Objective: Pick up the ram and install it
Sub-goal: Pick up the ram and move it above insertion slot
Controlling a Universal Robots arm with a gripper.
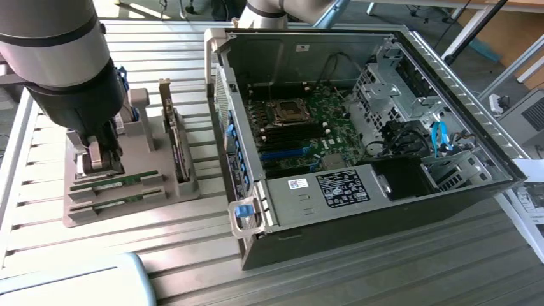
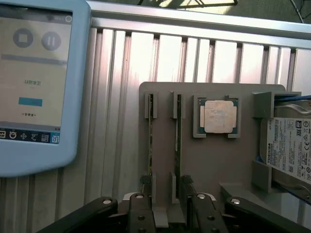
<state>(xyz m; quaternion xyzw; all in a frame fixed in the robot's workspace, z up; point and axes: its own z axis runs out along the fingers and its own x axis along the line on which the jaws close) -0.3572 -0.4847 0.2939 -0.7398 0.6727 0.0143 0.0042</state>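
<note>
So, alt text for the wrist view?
Open jaws near the ends of two ram sticks set on edge in a gray holder, beside a silver processor chip and a hard drive; a blue touchscreen tablet lies alongside.

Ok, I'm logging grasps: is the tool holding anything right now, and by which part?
Nothing is held. The tool stands open above the tray, and both memory sticks sit in their slots.

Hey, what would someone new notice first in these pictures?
The open computer case dominates the exterior view's right, its motherboard bare. On that view's left the open gripper hangs over a grey holder with two ram sticks; beside them sits a silver processor chip.
</note>
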